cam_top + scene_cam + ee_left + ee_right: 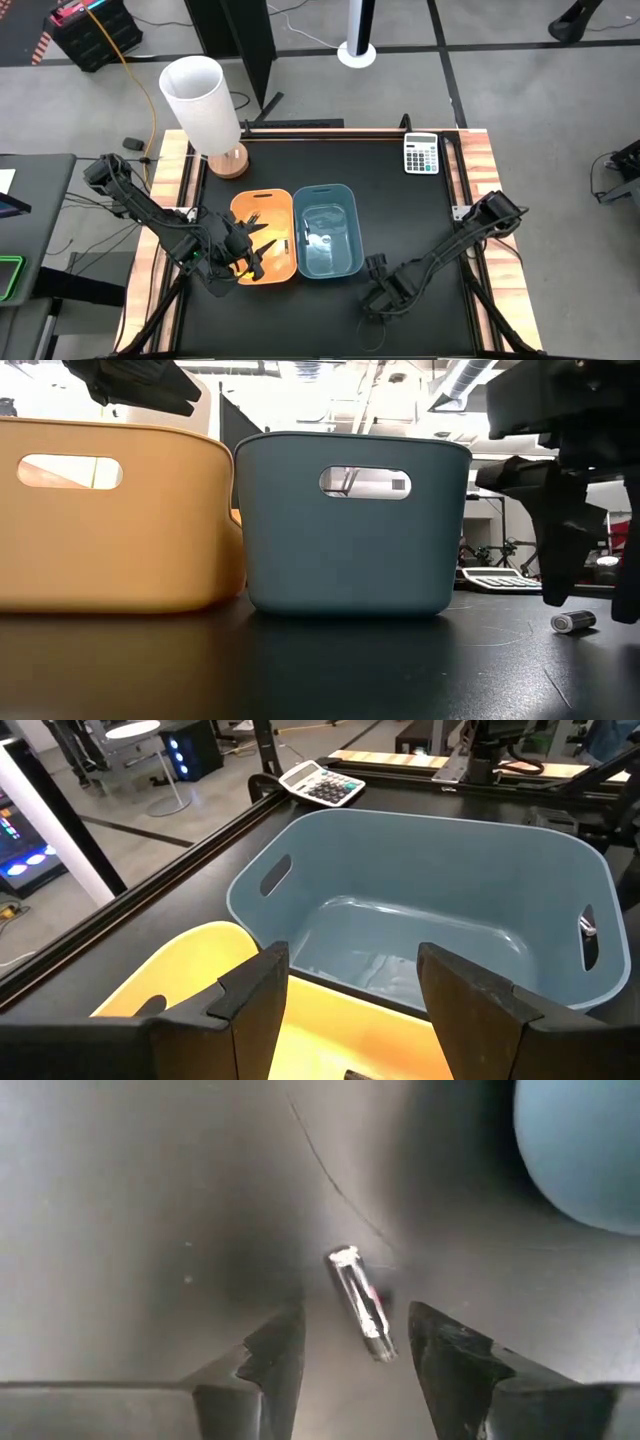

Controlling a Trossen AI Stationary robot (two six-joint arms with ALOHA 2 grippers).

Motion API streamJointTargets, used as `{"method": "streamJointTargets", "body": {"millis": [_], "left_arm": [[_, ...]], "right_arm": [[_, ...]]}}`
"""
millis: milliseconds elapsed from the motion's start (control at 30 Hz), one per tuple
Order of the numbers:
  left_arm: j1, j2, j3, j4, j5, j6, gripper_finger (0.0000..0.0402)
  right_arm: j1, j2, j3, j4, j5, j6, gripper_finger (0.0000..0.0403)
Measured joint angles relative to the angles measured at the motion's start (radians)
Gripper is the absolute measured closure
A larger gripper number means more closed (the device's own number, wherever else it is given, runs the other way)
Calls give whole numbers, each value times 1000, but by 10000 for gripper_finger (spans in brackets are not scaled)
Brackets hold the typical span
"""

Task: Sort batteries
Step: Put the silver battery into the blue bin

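One silvery battery (360,1305) lies flat on the black table, to the right of the blue bin (327,230); it also shows in the low view (573,622). My right gripper (350,1330) is open and low over the table. Its fingers stand on either side of the battery's near end without touching it. My left gripper (350,965) is open and empty, hovering over the orange bin (265,235). Dark batteries (255,214) lie in the orange bin, and a silvery one (316,238) lies in the blue bin.
The two bins stand side by side at the table's middle. A calculator (421,154) lies at the far right corner, and a white lamp on a wooden base (205,110) stands at the far left. Bare black table lies around the right gripper (375,272).
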Motion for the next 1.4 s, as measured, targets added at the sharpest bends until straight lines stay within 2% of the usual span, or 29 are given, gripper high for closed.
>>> {"method": "streamJointTargets", "body": {"millis": [200, 467, 1100, 1400], "left_arm": [[0, 0, 0, 0, 0, 0, 185], [0, 0, 0, -1, 0, 0, 185], [0, 0, 0, -4, 0, 0, 185], [0, 0, 0, -4, 0, -1, 185]], "right_arm": [[-6, 0, -34, 68, -35, 5, 230], [-6, -1, -49, 74, -36, 51, 250], [35, -1, -51, 133, -59, 114, 382], [63, -1, -50, 154, -63, 157, 393]]}}
